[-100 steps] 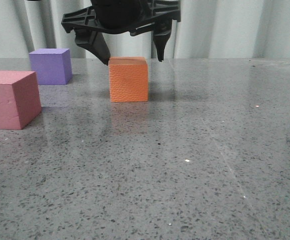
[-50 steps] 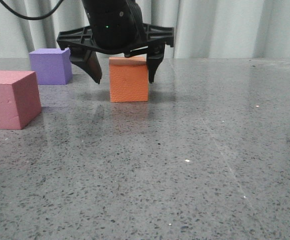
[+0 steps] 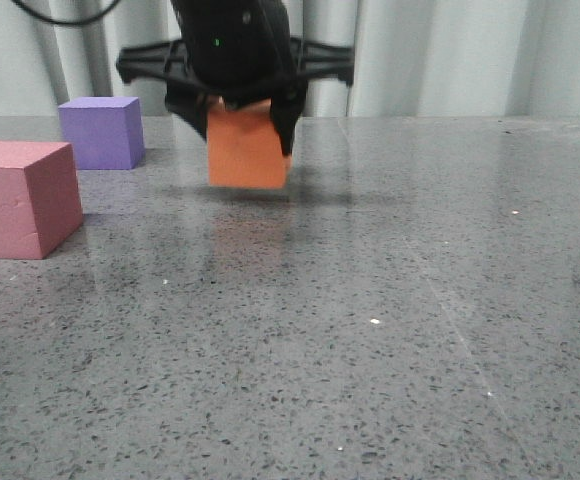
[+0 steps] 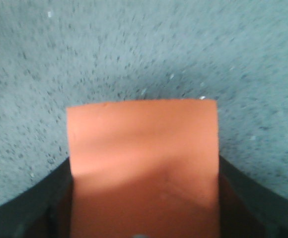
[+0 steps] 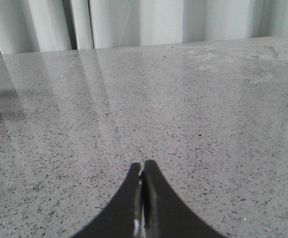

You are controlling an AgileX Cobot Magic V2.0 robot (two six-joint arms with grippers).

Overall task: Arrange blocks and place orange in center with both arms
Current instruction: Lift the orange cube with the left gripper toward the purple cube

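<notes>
Front view shows the left tool (image 3: 247, 125) clamped on the orange cube (image 3: 247, 150), lifted just clear of the counter (image 3: 390, 300), likely for carrying toward center. Right tool (image 5: 142, 171) sits closed, empty.

Speckled grey table (image 3: 390, 330); pale curtain (image 3: 440, 55) behind

3 blocks: 1 orange (image 3: 247, 153), 1 purple (image 3: 100, 131), 1 pink-red (image 3: 22, 198).

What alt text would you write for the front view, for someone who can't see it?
A black claw holds an orange cube lifted just above a speckled grey table. To the left stand a purple cube and, nearer the camera, a pink-red cube.
</notes>
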